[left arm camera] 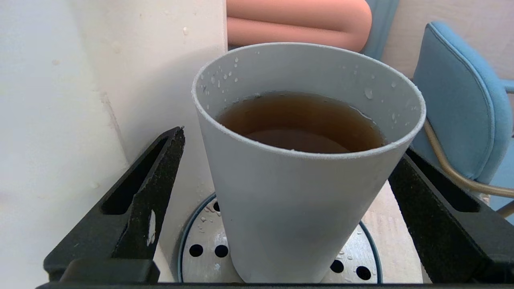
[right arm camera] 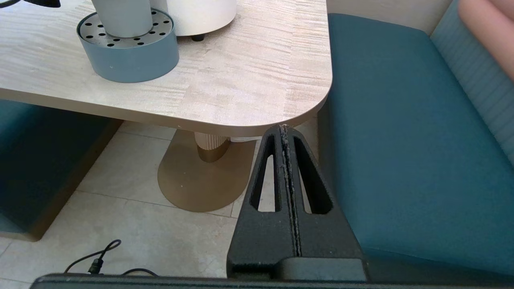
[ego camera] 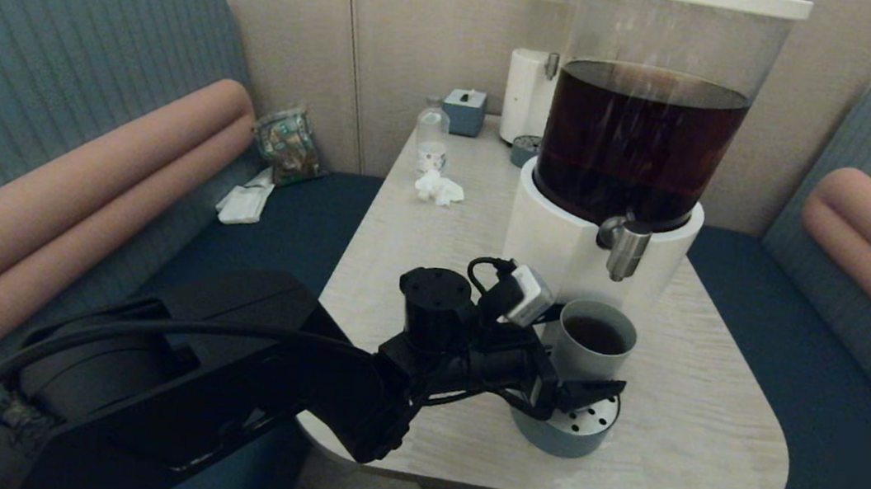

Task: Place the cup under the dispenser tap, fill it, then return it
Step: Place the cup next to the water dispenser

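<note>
Left gripper [ego camera: 581,379] stands nearest — fingers [left arm camera: 152,188] spread wide either side of the cup [left arm camera: 305,168], not gripping. Cup holds brown liquid, upright on the perforated tray [ego camera: 574,432] below the dispenser tap [ego camera: 625,247]. Right gripper [right arm camera: 286,132] parked beside the surface [right arm camera: 241,80] — fingers closed.

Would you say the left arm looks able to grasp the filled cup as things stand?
Probably yes: the left pincer stands open with a finger on either side of the cup on the drip tray; nothing lies between.
</note>
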`<state>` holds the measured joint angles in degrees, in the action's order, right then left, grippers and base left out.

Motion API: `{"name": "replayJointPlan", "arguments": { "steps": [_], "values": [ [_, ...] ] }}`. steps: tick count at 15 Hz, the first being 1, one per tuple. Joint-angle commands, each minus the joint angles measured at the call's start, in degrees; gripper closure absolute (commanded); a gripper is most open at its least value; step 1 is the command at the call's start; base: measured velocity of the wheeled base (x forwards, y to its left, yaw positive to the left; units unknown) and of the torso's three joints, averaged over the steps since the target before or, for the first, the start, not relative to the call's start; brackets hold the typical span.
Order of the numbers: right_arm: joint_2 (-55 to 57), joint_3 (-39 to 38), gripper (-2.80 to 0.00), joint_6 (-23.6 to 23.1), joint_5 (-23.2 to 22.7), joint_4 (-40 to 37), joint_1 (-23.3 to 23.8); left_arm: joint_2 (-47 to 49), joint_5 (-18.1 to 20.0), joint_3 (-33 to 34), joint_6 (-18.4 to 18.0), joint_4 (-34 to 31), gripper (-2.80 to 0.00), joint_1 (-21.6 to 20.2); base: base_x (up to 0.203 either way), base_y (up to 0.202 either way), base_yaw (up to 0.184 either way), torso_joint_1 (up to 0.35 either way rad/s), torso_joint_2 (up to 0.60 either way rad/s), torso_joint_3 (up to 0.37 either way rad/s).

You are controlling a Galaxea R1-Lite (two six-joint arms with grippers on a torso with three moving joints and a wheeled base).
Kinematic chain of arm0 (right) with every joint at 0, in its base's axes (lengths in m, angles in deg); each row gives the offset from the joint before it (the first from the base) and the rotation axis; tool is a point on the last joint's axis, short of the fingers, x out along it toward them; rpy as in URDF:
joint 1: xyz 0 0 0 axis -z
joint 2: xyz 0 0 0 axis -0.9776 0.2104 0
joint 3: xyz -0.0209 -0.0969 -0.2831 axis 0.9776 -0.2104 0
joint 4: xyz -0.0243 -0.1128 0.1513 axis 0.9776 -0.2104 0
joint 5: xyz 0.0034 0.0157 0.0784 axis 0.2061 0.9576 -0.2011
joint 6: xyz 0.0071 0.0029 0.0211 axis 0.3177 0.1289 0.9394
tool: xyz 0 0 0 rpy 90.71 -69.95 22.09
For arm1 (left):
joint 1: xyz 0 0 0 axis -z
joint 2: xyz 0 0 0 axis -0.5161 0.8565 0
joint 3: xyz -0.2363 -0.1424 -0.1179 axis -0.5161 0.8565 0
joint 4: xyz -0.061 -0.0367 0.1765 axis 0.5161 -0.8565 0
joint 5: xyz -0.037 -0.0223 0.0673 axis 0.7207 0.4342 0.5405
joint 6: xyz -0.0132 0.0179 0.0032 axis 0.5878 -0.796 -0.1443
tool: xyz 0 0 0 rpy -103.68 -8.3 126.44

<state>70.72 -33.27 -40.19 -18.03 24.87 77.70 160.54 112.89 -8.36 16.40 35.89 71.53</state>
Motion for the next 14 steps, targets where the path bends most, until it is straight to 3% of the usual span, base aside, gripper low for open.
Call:
{"name": "replayJointPlan", "arguments": {
  "steps": [1,3,4,14],
  "values": [
    [-0.11,0.00,0.00,-0.05,-0.02,-0.01,-0.02,0.06,-0.16,-0.01,0.03,0.39,-2.80,0.06,0.000,0.000,0.000,0.000,0.00,0.000],
    [-0.11,0.00,0.00,-0.05,-0.02,-0.01,-0.02,0.06,-0.60,-0.01,0.21,0.39,-2.80,0.14,0.000,0.000,0.000,0.000,0.00,0.000],
    [-0.11,0.00,0.00,-0.05,-0.02,-0.01,-0.02,0.06,-0.60,-0.10,0.30,0.48,0.00,0.14,0.000,0.000,0.000,0.000,0.00,0.000],
    [-0.11,0.00,0.00,-0.05,-0.02,-0.01,-0.02,-1.13,-0.42,1.07,0.72,1.81,0.00,0.50,0.000,0.000,0.000,0.000,0.00,0.000]
  ]
}}
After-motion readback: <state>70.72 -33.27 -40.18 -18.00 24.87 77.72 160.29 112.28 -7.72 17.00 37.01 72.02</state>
